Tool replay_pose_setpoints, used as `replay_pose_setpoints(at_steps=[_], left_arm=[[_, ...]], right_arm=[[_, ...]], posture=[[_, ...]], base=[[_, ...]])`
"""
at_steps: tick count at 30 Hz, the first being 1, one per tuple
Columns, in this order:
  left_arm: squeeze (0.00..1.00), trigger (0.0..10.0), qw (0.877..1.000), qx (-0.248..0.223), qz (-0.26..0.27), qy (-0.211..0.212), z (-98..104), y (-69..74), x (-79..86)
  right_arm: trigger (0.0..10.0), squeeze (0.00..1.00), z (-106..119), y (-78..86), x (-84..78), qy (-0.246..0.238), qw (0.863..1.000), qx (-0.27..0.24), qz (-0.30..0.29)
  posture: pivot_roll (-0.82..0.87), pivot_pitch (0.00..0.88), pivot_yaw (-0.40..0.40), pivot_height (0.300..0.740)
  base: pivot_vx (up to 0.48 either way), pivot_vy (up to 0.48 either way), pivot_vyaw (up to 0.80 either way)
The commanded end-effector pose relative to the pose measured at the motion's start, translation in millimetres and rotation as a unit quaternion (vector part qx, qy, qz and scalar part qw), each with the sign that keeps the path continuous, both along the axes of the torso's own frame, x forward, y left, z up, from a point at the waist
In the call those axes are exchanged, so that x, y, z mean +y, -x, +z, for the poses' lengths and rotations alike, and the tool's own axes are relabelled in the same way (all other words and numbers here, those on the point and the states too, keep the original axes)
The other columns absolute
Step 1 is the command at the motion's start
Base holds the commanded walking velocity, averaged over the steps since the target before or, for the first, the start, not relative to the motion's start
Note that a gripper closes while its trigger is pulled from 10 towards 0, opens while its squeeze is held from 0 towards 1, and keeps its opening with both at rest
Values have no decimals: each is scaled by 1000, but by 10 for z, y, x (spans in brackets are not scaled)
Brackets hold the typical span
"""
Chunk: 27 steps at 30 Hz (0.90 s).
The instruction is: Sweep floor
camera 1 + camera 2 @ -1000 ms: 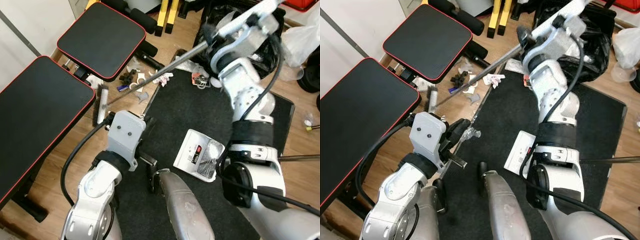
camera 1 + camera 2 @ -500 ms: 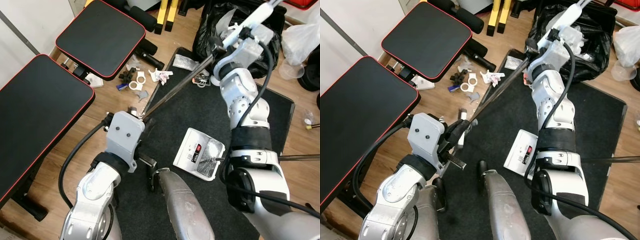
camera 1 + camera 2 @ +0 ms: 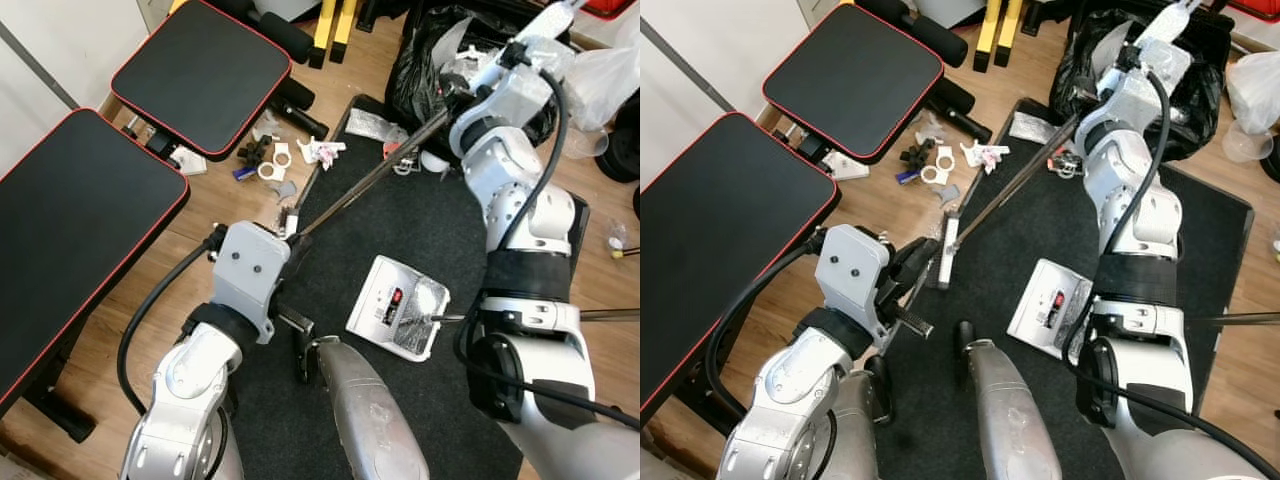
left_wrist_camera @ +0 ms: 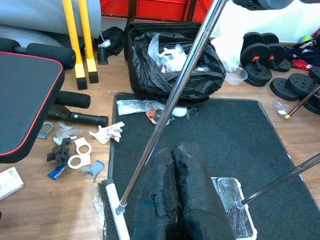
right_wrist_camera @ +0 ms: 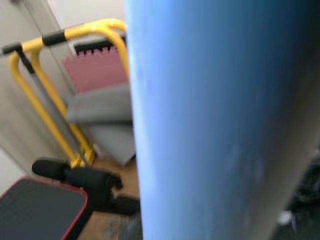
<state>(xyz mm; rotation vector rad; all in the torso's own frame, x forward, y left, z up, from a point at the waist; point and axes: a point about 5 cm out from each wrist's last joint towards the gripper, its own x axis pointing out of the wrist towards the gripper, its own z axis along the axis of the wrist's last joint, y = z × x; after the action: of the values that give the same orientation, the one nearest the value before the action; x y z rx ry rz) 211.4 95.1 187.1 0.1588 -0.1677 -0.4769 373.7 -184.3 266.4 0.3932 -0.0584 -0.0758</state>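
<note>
Two black pads with red piping, a weight bench [image 3: 80, 210], along the left over wooden floor [image 3: 130, 330]. Far beyond, yellow posts [image 3: 330, 25] and black foam rollers [image 3: 290, 95]. Scattered on the boards between bench and mat: small black blocks [image 3: 915, 157], white rings [image 3: 970, 156], a blue scrap [image 3: 245, 173], crumpled paper [image 3: 325, 150]. Black rubber mat [image 3: 1040, 230] across the middle, its left edge just right of that litter. Far on the mat's edge, a black rubbish bag [image 4: 175, 70], open, full of plastic; a clear wrapper [image 4: 135, 106] lying just before it. White dustpan [image 3: 398, 308] lying on the mat, near and right of centre, a thin metal handle [image 3: 590, 315] running off to the right. Black dumbbell weights [image 4: 280, 75] far right.

Broom [image 3: 985, 215] slanting across: brush head [image 3: 948, 250] down at the mat's left edge, right next to the litter; chrome shaft rising far and right. Right gripper [image 3: 455, 95] up at the shaft's far end by the bag, apparently clasped around it, though fingers too hidden to tell for sure. Left gripper [image 4: 177, 195] held up well above the floor, fingers pressed together with nothing between them, shaft passing just beside and apart.
</note>
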Motion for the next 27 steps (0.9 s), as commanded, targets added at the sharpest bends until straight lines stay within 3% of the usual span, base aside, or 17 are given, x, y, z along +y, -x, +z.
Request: replay_pose_setpoints(at_steps=[1, 5, 7, 9, 14, 19, 21, 24, 27], left_arm=[[0, 10000, 1000, 16, 18, 7, -68, 13, -1], [0, 10000, 1000, 17, 18, 7, -70, 14, -1], [0, 10000, 1000, 17, 18, 8, -73, 16, 1], [0, 10000, 1000, 17, 18, 9, -79, 20, 3], [0, 10000, 1000, 18, 18, 10, -90, 26, 1], [0, 10000, 1000, 19, 18, 10, -93, 29, -3], [0, 10000, 1000, 19, 18, 10, -93, 30, -5], [0, 10000, 1000, 18, 19, 10, -90, 30, -8], [0, 10000, 1000, 18, 19, 11, -90, 31, -9]], right_arm=[[10000, 0, -139, 44, -125, 7, 999, 46, -15], [10000, 0, -122, 62, -154, 14, 998, 51, -16], [10000, 0, -33, 91, -210, 25, 999, 44, -19], [10000, 0, 201, 140, -264, 33, 999, -1, -18], [10000, 0, 443, 191, -200, 30, 998, -49, 10], [10000, 0, 503, 205, -171, 26, 997, -64, 20], [10000, 0, 533, 212, -160, 18, 997, -71, 23], [10000, 0, 632, 228, -71, -40, 992, -102, 64], [10000, 0, 629, 214, -26, -66, 988, -114, 80]], posture=[[-130, 406, -195, 740], [-137, 403, -199, 740], [-140, 399, -201, 740], [-142, 393, -202, 740], [-135, 373, -200, 740], [-132, 374, -199, 740], [-132, 376, -200, 740], [-133, 379, -200, 740], [-133, 379, -200, 740]], base=[[0, 0, 0], [0, 0, 0], [0, 0, 0], [0, 0, 0], [0, 0, 0], [0, 0, 0], [0, 0, 0], [0, 0, 0], [0, 0, 0]])
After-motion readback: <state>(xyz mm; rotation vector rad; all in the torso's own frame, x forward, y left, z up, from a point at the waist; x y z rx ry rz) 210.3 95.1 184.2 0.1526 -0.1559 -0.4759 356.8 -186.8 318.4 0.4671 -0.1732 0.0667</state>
